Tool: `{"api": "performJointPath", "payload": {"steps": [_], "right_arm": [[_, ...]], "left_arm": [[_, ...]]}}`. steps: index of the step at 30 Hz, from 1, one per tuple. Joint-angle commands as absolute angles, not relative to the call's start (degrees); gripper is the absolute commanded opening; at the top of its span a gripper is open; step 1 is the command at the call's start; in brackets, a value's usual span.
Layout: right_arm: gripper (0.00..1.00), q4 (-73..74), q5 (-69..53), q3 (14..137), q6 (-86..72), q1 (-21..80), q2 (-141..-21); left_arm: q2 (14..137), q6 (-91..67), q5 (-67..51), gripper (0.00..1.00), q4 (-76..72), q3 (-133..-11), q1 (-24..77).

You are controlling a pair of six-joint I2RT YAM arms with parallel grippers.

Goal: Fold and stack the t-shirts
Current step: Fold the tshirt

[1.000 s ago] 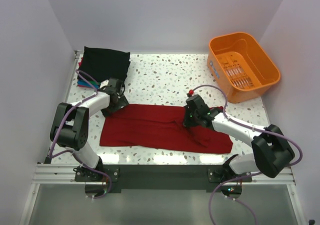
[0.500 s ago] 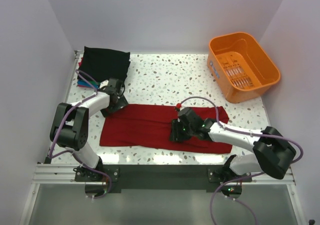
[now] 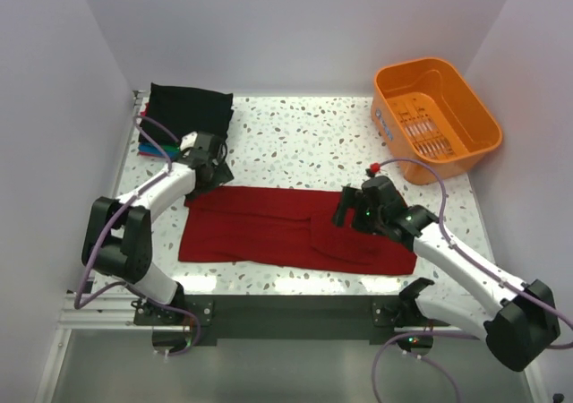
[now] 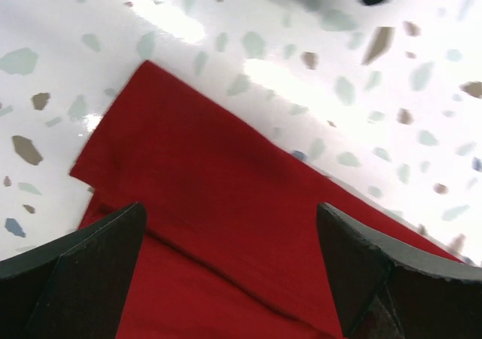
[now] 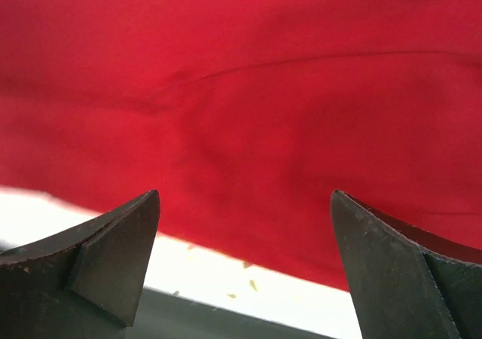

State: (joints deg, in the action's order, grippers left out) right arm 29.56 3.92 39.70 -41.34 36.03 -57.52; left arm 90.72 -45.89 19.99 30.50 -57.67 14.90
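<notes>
Left gripper (image 4: pixel 230 233) of mine hung wide open above the dark red t-shirt's (image 3: pixel 269 228) far-left corner; my right gripper (image 5: pixel 245 233) gaped over its right half.

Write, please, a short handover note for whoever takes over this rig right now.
Left gripper: open, holding nothing, over the far-left corner of the red t-shirt.
Right gripper: open, holding nothing, above that shirt's right part.
Done: black t-shirt lies folded at the far-left corner of the table, on blue and teal shirts whose edges peek out.
Left: the red t-shirt lies as a long strip; probably fold it shorter, then add it to the pile.
</notes>
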Motion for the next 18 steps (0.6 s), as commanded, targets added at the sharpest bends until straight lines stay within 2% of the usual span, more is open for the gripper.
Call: {"api": "performJointPath", "payload": {"steps": [1, 6, 9, 15, 18], "right_arm": [[0.99, 34.7, 6.9, 37.5, -40.9, 30.6, -59.8], [0.99, 26.2, 4.2, 36.0, -40.0, 26.8, -71.7], [0.98, 22.4, 2.5, 40.1, -38.2, 26.1, -82.0], [0.99, 21.8, 0.1, 59.7, -28.8, 25.9, -104.6], [0.99, 28.2, -2.4, 76.9, -22.0, 25.3, -118.4]], "left_arm": [[88.1, -45.7, 21.6, 1.0, 31.4, -61.0, 18.1], [91.4, -44.9, 18.1, 1.0, 28.7, -59.2, 19.3], [94.1, -44.9, 16.3, 1.0, 27.1, -56.3, 19.5], [94.1, -47.9, 13.4, 1.0, 27.7, -47.2, 21.3], [90.4, -53.7, 12.2, 1.0, 29.7, -41.3, 27.5]]}}
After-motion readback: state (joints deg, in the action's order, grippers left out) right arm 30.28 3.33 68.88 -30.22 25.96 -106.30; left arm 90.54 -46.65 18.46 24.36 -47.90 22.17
